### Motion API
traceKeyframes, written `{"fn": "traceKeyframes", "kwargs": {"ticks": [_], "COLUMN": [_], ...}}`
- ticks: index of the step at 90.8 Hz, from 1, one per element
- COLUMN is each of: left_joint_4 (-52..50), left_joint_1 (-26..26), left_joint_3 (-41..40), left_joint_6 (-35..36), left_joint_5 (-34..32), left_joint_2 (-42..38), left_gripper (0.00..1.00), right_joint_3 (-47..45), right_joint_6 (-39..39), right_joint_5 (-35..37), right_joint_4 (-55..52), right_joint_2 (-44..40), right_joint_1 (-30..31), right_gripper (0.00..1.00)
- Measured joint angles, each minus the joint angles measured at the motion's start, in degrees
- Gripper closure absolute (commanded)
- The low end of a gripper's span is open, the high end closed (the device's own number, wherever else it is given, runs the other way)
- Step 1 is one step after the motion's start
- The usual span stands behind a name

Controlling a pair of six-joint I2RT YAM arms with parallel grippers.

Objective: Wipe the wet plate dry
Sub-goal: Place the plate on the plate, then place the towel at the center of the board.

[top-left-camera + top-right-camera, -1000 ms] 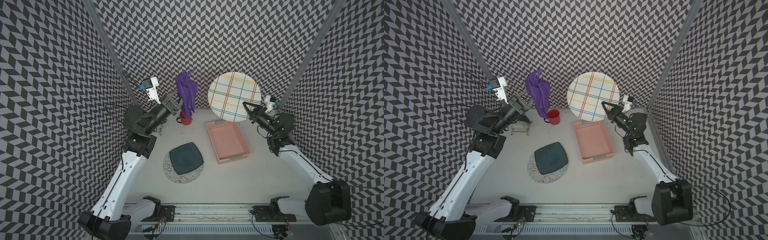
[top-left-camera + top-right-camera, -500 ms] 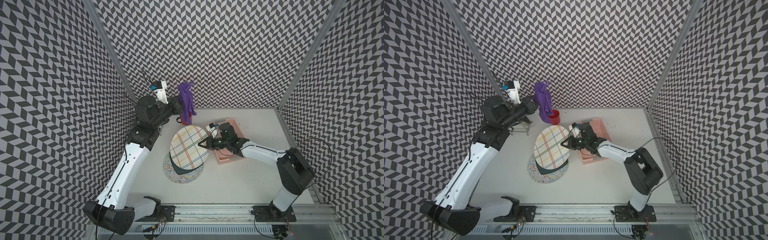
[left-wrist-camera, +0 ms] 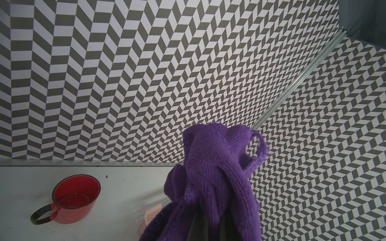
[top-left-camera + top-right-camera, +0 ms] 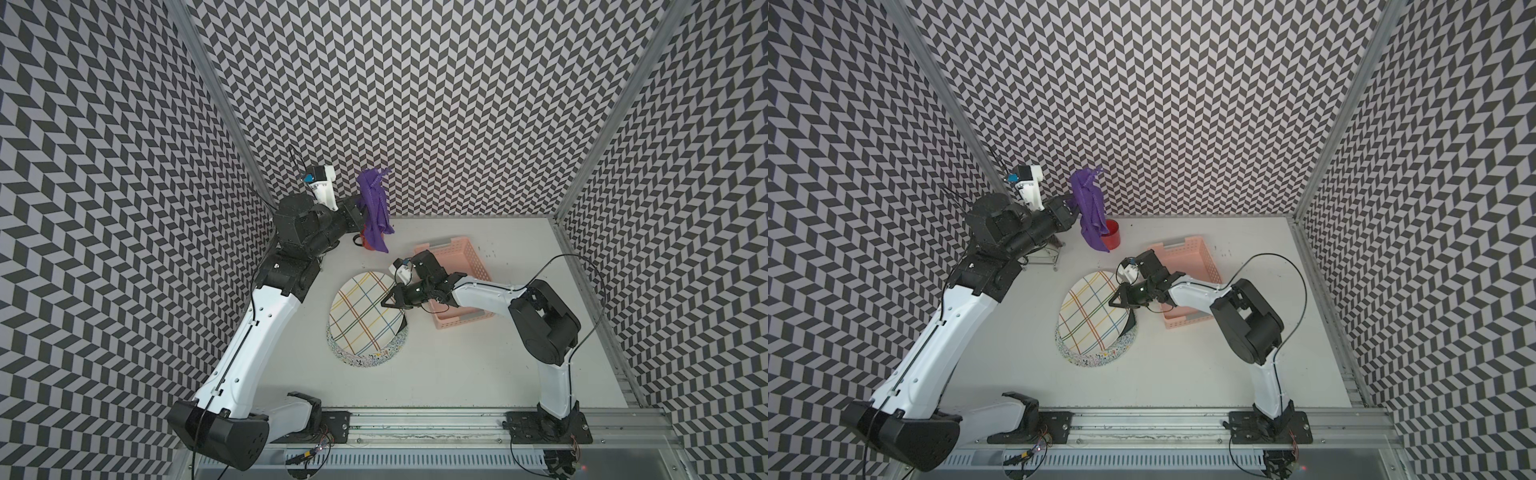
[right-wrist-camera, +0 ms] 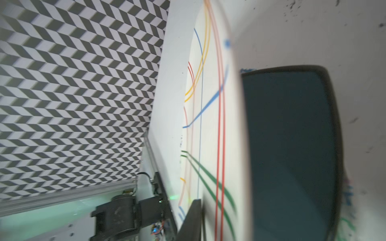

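The plate (image 4: 363, 316), white with coloured plaid lines, lies tilted on a dark teal square plate (image 4: 1130, 326), as both top views show. My right gripper (image 4: 390, 300) is at the plate's right rim. In the right wrist view one finger (image 5: 191, 221) lies against the plate's face (image 5: 208, 114); the other finger is hidden, so the grip is unclear. My left gripper (image 4: 360, 208) is raised at the back left, shut on a purple knitted cloth (image 4: 374, 212). The cloth (image 3: 211, 177) drapes over the fingers in the left wrist view.
A speckled round mat (image 4: 374, 357) lies under the dark plate (image 5: 292, 146). A pink basket (image 4: 465, 266) stands just behind my right wrist. A red mug (image 4: 1113, 235) sits below the hanging cloth, and a wire rack (image 4: 1044, 253) sits beneath my left arm.
My right arm brought the plate down from upright at the back, above the basket, onto the dark plate. It now lies flatter. The left arm came down slightly with the cloth.
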Motion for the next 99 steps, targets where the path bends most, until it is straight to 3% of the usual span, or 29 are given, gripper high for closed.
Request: {"fn": "traceKeyframes", "kwargs": {"ticks": [14,23,57,86,91,99], "left_joint_4": [-0.1,-0.1,-0.4,5.8,6.6,6.6], "left_joint_1": [0.0,0.0,0.4,0.9,0.9,0.9], "left_joint_3": [-0.3,-0.4,-0.4,-6.1,-6.4,-5.0], "left_joint_6": [0.0,0.0,2.5,7.8,9.3,11.8], "left_joint_5": [-0.4,-0.4,-3.0,-9.2,-9.9,-10.5], "left_joint_2": [0.0,0.0,0.2,5.7,9.2,16.8], "left_gripper": [1.0,1.0,1.0,1.0,0.92,0.63], "right_joint_3": [-0.4,-0.4,-0.4,-3.5,-4.7,-6.3], "right_joint_6": [-2.1,-3.2,-6.4,-6.2,-5.9,-5.0], "right_joint_5": [4.4,7.2,17.1,18.6,18.8,19.2], "right_joint_4": [-4.3,-6.6,-16.1,-12.7,-11.6,-9.9], "right_joint_2": [-0.1,-0.2,-8.0,-22.5,-25.1,-28.3], "right_joint_1": [-0.1,-0.2,-0.2,-2.1,-3.1,-5.0], "right_gripper": [0.44,0.37,0.27,0.27,0.27,0.27]}}
